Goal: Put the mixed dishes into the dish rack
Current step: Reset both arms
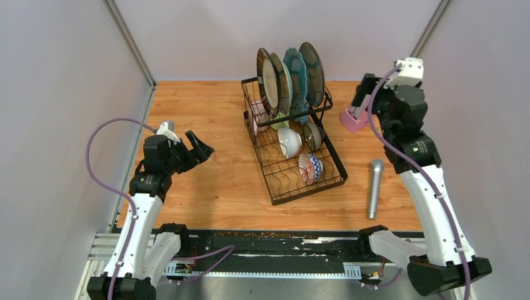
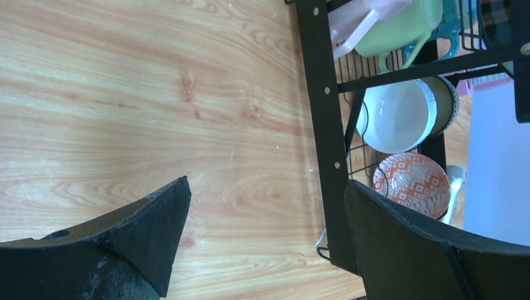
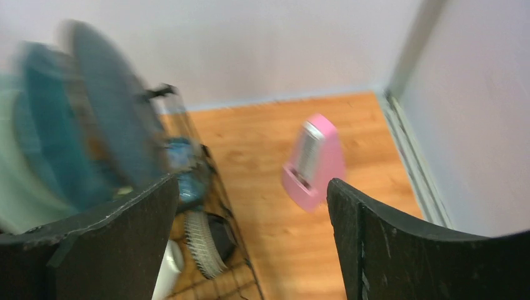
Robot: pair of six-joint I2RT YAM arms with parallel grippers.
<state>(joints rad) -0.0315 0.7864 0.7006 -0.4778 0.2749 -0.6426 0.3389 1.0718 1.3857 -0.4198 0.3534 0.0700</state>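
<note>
The mixed dishes (image 1: 289,142) are sitting in the dish rack (image 1: 309,192), which is standing slightly askew in the middle of the wooden worktop (image 1: 206,112). Four large plates (image 1: 296,76) are standing on edge side by side across the raised far end of the rack. Under them, a pink mug (image 1: 257,115) and a pale-green mug (image 2: 400,28) are lying side by side. On the low wire tray, a white bowl (image 1: 290,142) is leaning on its side just beside a dark bowl (image 1: 312,135), and a patterned bowl (image 1: 309,167) is resting nearer the front rim.

To the right of the rack, a pink metronome (image 1: 354,117) is standing near the far edge, and a silver microphone (image 1: 374,187) is lying closer to the arms.

The left end effector (image 1: 201,149) is hovering over bare wood to the left of the rack, its fingers spread wide and grasping nothing. The right end effector (image 1: 365,92) is hanging high beside the plates, above the metronome, its fingers likewise released and empty; its wrist view is showing the plates blurred.
</note>
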